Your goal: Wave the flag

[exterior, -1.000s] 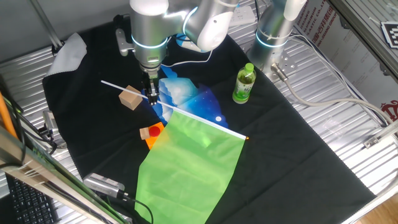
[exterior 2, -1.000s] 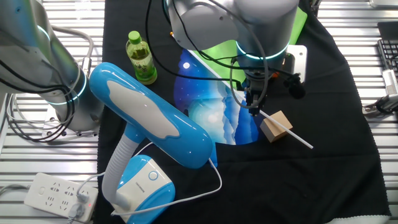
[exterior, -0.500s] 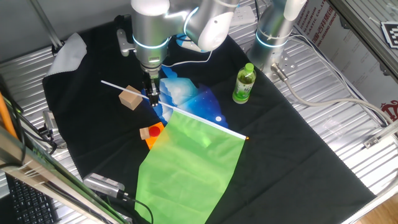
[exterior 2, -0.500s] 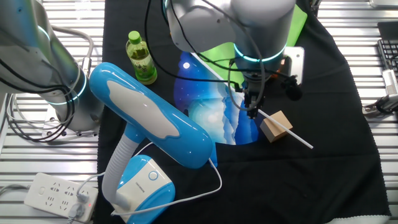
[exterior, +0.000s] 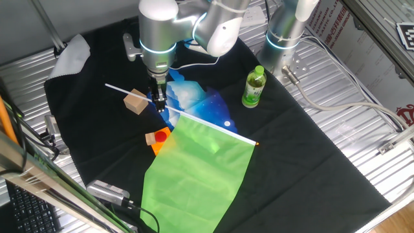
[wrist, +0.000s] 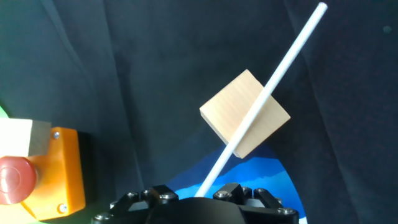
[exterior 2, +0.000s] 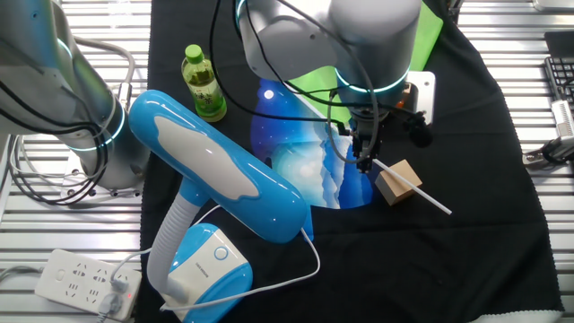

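The large light-green rectangular thin flag (exterior: 194, 171) on its long thin white stick (exterior: 132, 92) lies on the bench (exterior: 310, 162), which is covered with a black cloth. The green sheet is spread flat toward the near edge in one fixed view, and the stick runs from it diagonally across the cloth. The stick rests on top of a small light wooden block (exterior: 136, 101), and its free end sticks out past the block. In the hand view the stick (wrist: 261, 102) crosses over the block (wrist: 245, 112) and goes down between the two sides of the claw (wrist: 198, 194) at the bottom edge. The claw (exterior: 158, 100) points straight down and sits on the stick just beside the block. It is open around the stick, with the fingers (exterior 2: 363, 160) on both sides of it in the other fixed view. Under the stick lies a blue and white cloth with small star-like specks (exterior: 194, 100), partly under the green sheet. An orange box with a red round button (exterior: 158, 137) sits at the edge of the green sheet. A green plastic bottle (exterior: 253, 87) stands upright, well apart from the claw.
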`<move>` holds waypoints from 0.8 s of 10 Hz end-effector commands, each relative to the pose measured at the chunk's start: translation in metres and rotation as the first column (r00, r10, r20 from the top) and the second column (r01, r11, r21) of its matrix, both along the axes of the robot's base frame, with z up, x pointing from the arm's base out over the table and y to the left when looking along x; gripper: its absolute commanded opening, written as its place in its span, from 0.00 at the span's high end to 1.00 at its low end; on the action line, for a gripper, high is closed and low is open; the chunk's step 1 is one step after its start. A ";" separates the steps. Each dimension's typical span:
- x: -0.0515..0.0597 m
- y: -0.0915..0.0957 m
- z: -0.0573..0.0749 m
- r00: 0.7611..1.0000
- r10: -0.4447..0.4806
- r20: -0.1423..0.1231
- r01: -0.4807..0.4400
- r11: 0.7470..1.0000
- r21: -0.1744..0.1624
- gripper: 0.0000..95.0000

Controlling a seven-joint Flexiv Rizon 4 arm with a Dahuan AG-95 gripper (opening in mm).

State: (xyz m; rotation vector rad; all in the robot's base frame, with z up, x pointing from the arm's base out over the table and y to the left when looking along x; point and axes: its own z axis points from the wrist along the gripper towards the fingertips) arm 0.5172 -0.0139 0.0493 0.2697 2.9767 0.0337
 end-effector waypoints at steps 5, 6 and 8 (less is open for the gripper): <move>0.001 0.000 -0.006 1.000 0.006 -0.009 -0.006 1.000 -0.002 0.40; 0.001 0.000 -0.006 1.000 0.006 -0.023 -0.006 1.000 0.001 0.40; 0.001 0.000 -0.006 0.999 0.010 -0.031 -0.010 1.000 0.000 0.40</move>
